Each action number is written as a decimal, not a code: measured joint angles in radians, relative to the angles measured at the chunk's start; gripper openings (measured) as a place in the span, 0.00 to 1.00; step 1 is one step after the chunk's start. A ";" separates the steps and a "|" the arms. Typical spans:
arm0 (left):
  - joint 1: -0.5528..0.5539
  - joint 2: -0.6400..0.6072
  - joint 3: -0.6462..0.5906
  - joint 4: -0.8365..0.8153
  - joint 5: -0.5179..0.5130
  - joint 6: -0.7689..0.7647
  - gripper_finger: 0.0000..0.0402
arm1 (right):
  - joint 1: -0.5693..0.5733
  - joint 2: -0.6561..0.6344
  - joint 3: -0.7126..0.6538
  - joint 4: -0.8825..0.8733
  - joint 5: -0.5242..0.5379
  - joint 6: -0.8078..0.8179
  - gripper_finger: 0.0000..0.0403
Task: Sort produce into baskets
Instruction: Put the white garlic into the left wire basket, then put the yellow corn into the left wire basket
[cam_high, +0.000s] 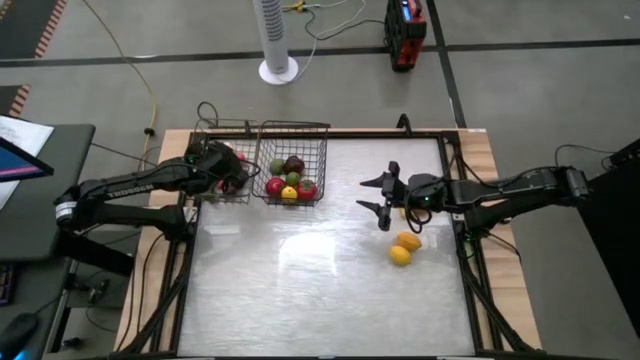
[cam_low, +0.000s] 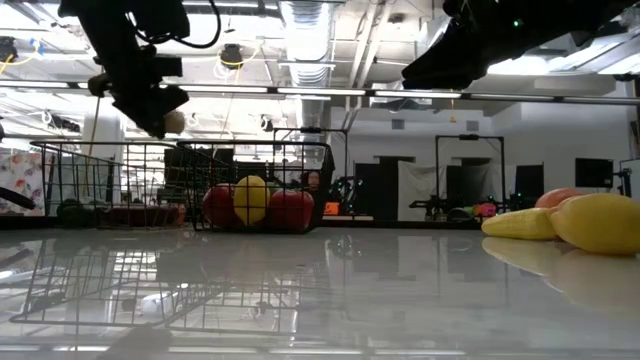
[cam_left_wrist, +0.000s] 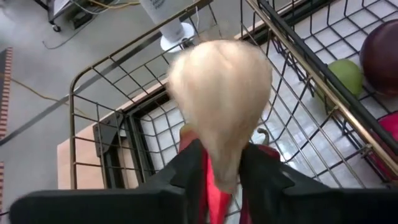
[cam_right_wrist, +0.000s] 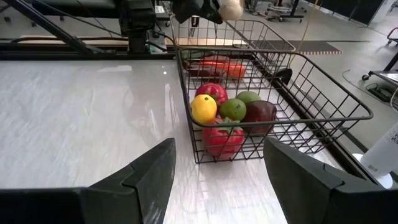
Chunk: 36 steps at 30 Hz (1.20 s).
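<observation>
Sorting looks well along. The left end effector (cam_high: 222, 168) hangs above the shallower basket (cam_high: 205, 135) near the bench's (cam_high: 320, 300) far left corner, a pale bulb-shaped piece (cam_left_wrist: 217, 99) pinched by its narrow end between nearly closed fingers (cam_left_wrist: 186, 171). Judging by that position, it is poised for a drop into this basket, which already holds long red pieces (cam_right_wrist: 214, 65); the grip may be loosening, though I cannot tell that for sure.

The deeper basket (cam_high: 322, 128) adjoins it on the right and holds the round produce: red (cam_right_wrist: 222, 138), yellow (cam_right_wrist: 203, 109), green (cam_right_wrist: 233, 109) and dark red (cam_right_wrist: 260, 114) balls heaped together, so round things seem to go here and long or odd ones next door.

The right end effector (cam_high: 386, 202) hovers over the bench's right half, fingers apart and empty, just beside the unsorted items (cam_high: 404, 248), orange and yellow, lying near the right edge. It seems placed there for the next pick.
</observation>
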 joint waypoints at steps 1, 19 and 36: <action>0.000 0.000 0.000 -0.001 -0.003 -0.003 0.23 | 0.000 0.000 0.000 0.000 0.000 0.000 0.67; -0.045 0.000 0.000 0.135 0.232 0.144 0.61 | 0.000 0.000 0.000 -0.130 -0.036 0.106 0.67; -0.221 0.001 0.000 0.653 0.321 0.321 0.61 | -0.076 0.017 0.000 -0.724 0.042 0.553 0.67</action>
